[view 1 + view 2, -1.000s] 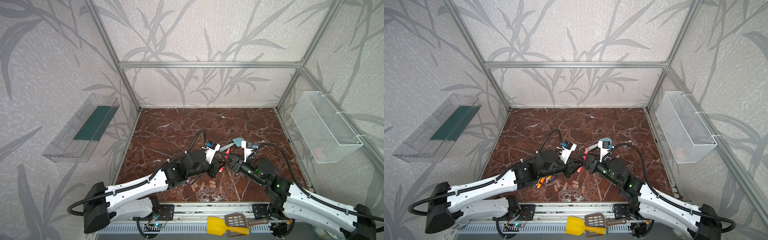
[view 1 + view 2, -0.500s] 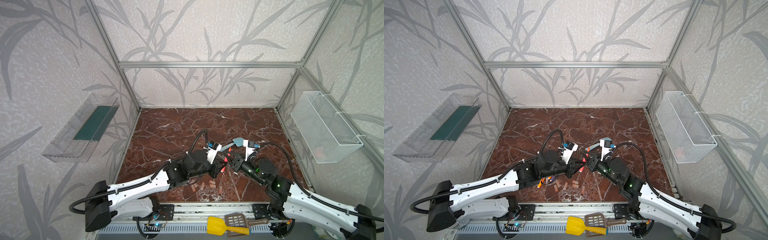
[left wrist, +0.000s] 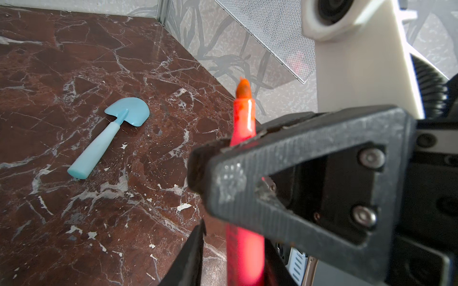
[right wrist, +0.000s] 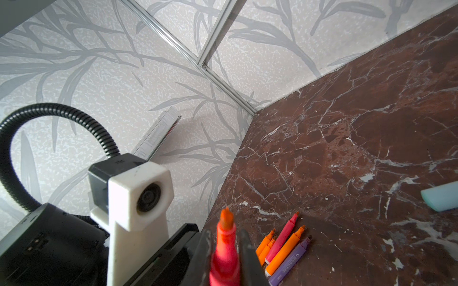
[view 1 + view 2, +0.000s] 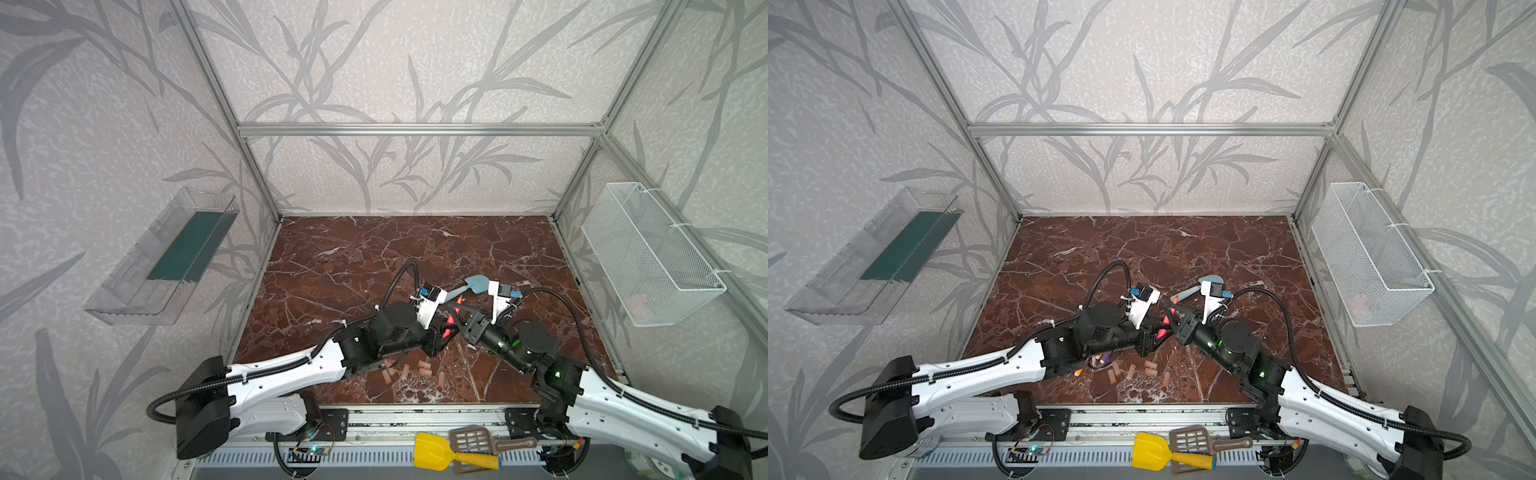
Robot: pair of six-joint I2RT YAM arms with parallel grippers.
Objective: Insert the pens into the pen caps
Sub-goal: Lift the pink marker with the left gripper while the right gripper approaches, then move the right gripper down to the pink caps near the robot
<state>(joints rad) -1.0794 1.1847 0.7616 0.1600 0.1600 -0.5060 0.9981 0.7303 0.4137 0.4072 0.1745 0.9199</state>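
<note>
A red-pink pen point(image 4: 224, 250) with an orange tip stands between both grippers, above the table's front middle in both top views point(image 5: 449, 322) point(image 5: 1165, 321). My right gripper point(image 4: 226, 234) is shut on it. My left gripper point(image 3: 235, 235) stands open around the pen's lower end point(image 3: 244, 252); one finger point(image 3: 195, 245) is clear of it. Several more pens point(image 4: 285, 250), orange, pink and purple, lie side by side on the marble, partly under the left arm point(image 5: 1100, 359). Several pen caps point(image 5: 406, 370) point(image 5: 1131, 371) lie loose near the front edge.
A light-blue toy shovel point(image 3: 109, 137) point(image 5: 478, 284) lies just behind the grippers. A wire basket point(image 5: 652, 257) hangs on the right wall and a clear tray point(image 5: 166, 257) on the left wall. A yellow shovel point(image 5: 432, 451) and a brown slotted spatula point(image 5: 469, 440) rest on the front rail.
The right gripper has closed on the red-pink pen. The left gripper's jaws have parted from that pen. Both arms stay close together at the front middle.
</note>
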